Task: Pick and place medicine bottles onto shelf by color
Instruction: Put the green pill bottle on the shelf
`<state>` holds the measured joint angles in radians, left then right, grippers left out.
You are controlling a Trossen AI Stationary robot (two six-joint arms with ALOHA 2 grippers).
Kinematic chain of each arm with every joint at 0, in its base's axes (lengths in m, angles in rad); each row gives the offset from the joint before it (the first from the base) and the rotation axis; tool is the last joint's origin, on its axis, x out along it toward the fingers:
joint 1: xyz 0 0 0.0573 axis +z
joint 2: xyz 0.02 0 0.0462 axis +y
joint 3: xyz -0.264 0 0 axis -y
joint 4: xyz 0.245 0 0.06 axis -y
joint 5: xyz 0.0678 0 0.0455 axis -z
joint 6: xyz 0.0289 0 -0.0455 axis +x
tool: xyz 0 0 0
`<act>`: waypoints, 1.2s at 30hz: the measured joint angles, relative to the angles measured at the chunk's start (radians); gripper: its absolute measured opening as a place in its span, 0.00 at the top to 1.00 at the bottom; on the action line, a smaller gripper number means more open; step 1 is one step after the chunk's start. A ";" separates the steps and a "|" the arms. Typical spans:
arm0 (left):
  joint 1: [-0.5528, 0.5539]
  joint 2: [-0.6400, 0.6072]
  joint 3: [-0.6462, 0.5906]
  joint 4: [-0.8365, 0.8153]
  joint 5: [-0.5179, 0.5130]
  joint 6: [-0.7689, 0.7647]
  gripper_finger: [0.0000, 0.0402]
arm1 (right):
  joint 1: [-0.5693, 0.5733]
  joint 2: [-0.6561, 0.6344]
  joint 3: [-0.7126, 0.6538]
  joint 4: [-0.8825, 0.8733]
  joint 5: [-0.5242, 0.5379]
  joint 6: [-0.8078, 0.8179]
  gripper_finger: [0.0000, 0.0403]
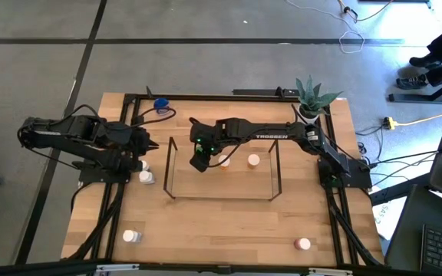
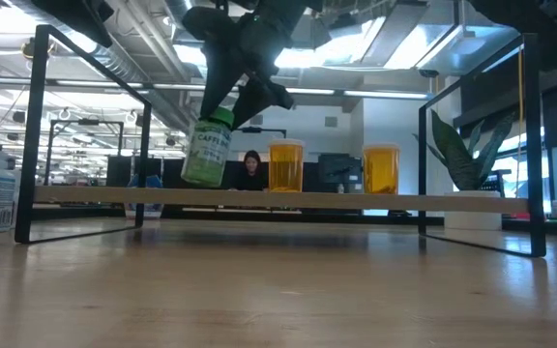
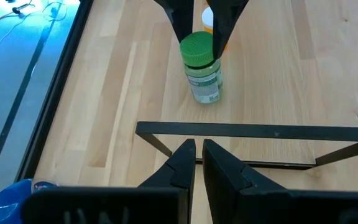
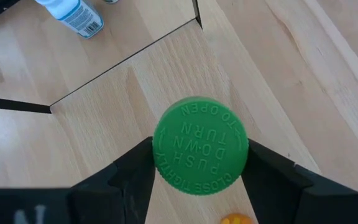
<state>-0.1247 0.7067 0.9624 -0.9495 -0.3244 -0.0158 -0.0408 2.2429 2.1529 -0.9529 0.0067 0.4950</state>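
A green-capped medicine bottle is being pinched at its cap by the right claw, whose two fingers are pressed against opposite sides of the green lid, as is shown plainly in the right wrist view. The bottle is being held slightly tilted, its base hanging just above the light wood of the shelf, near the shelf's left upright end. In the low view it cannot be told whether the base is touching the wood.

Two orange bottles are being carried by the shelf already: one is standing just beside the green-capped bottle, the other farther toward the right end.

The left claw is being kept pressed together and empty, beside the shelf's left end and pointed at the held bottle. Two white-capped bottles are standing on the worktop next to the left arm's base, another white-capped one near the front left, a pink-capped bottle near the front right, and a blue-capped one at the back left. A potted plant is standing at the back right corner.
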 joint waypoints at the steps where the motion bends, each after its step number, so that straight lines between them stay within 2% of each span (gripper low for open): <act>1: 0.000 0.000 0.000 0.000 0.000 0.000 0.94 | 0.000 0.000 0.000 -0.002 0.000 0.000 0.47; 14: 0.000 0.000 0.000 0.000 0.000 0.000 0.94 | 0.000 0.000 0.000 -0.013 0.000 0.006 0.43; 36: 0.000 0.000 0.000 0.000 0.000 0.000 0.94 | 0.000 0.000 0.000 -0.008 0.000 0.018 0.43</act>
<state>-0.1248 0.7067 0.9625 -0.9494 -0.3244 -0.0162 -0.0408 2.2429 2.1529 -0.9607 0.0063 0.5131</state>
